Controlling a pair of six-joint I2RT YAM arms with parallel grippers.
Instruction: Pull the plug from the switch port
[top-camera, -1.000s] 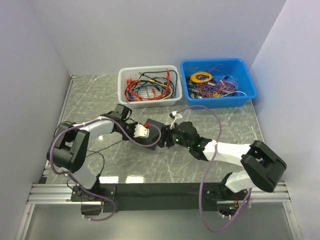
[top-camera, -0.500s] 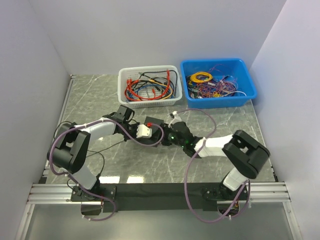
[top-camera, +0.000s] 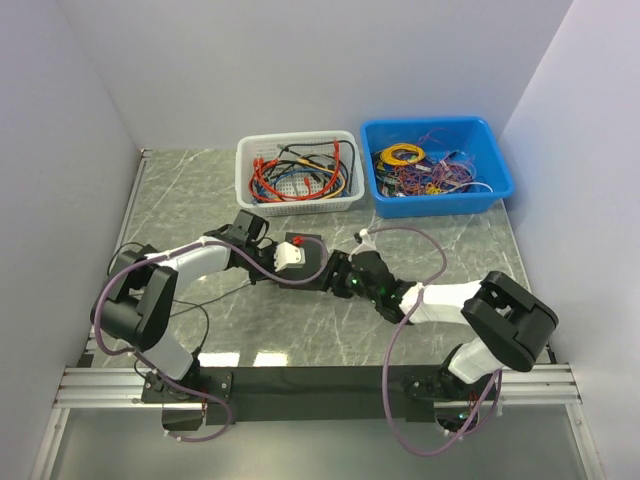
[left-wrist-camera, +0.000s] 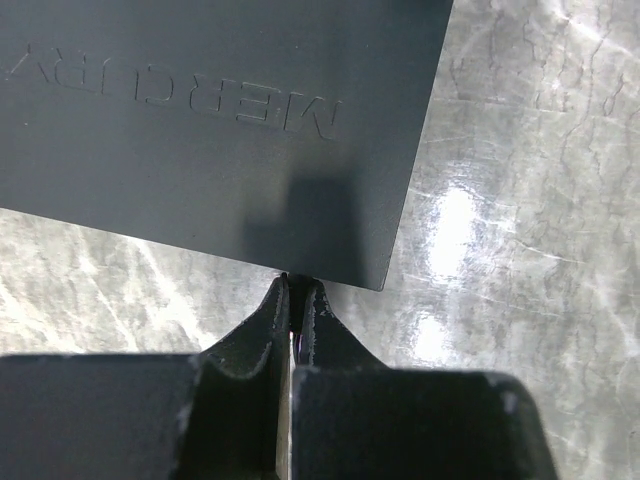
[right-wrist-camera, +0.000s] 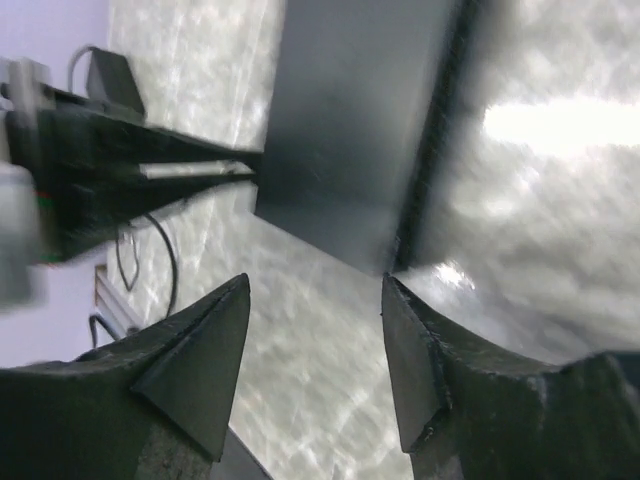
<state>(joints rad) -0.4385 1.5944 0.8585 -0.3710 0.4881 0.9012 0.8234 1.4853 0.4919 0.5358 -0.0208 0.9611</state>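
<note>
The switch (top-camera: 316, 258) is a flat matte-black box on the marble table between my two arms. It fills the top of the left wrist view (left-wrist-camera: 220, 130), with embossed lettering on its face. My left gripper (top-camera: 298, 262) is at the switch's near edge. Its jaws (left-wrist-camera: 297, 292) are pinched on a thin dark plug that enters that edge; most of the plug is hidden between the fingers. My right gripper (top-camera: 335, 272) is open and empty, just off the switch's corner (right-wrist-camera: 350, 120). Its fingertips (right-wrist-camera: 225, 300) stand wide apart over bare table.
A white mesh basket (top-camera: 297, 170) of cables and a blue bin (top-camera: 435, 165) of wires stand at the back. A thin black cable (top-camera: 215, 295) loops on the table by the left arm. Purple arm cables arc over both arms.
The left gripper and the switch have shifted slightly towards the back. The right arm's elbow has swung, and its gripper stays close to the switch's right side.
</note>
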